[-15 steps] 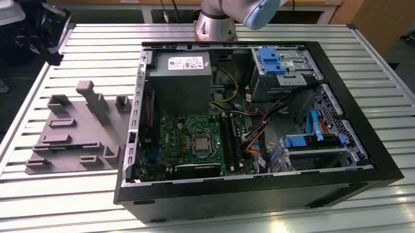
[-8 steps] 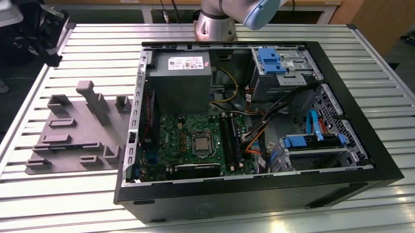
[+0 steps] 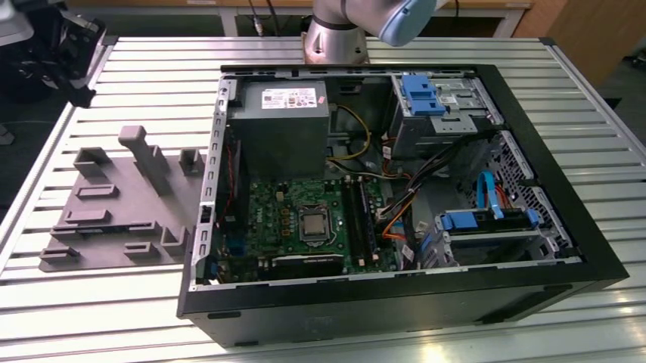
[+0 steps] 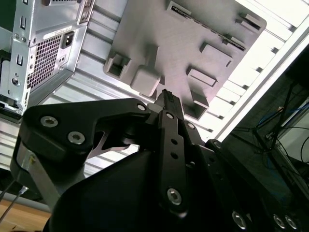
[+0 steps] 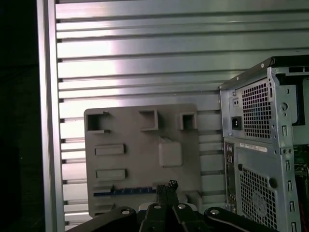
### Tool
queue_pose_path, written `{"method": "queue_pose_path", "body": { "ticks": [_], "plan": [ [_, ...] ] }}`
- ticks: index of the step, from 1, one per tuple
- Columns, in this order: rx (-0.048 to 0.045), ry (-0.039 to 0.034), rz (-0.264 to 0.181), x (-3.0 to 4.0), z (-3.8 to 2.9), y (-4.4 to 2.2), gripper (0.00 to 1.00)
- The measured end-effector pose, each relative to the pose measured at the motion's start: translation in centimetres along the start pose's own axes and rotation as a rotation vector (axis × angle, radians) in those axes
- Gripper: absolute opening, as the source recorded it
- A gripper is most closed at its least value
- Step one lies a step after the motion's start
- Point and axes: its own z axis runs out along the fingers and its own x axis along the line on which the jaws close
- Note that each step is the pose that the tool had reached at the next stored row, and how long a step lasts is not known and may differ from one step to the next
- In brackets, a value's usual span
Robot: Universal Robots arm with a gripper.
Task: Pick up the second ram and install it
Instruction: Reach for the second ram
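Second ram in grey tray on slatted metal table; tool narrow.

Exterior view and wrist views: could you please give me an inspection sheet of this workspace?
Surface: slatted metal table, bearing open computer case and grey tray.
Job's things: second ram, a thin strip lying in a slot of the tray.
Clutter: nothing seen.
Grippers: gripper shut, above the tray near the ram.
Cables: orange, yellow and blue cables inside the case.
Surroundings: arm base beyond the case; dark equipment at the exterior view's left.
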Motion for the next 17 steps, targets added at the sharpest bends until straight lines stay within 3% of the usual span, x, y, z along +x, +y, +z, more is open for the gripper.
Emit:
{"method": "queue_pose_path", "body": {
  "ticks": [17],
  "plan": [
    [0.0000, 0.0000, 0.000, 0.38, 0.32, -0.68, 0.11]
  ]
}}
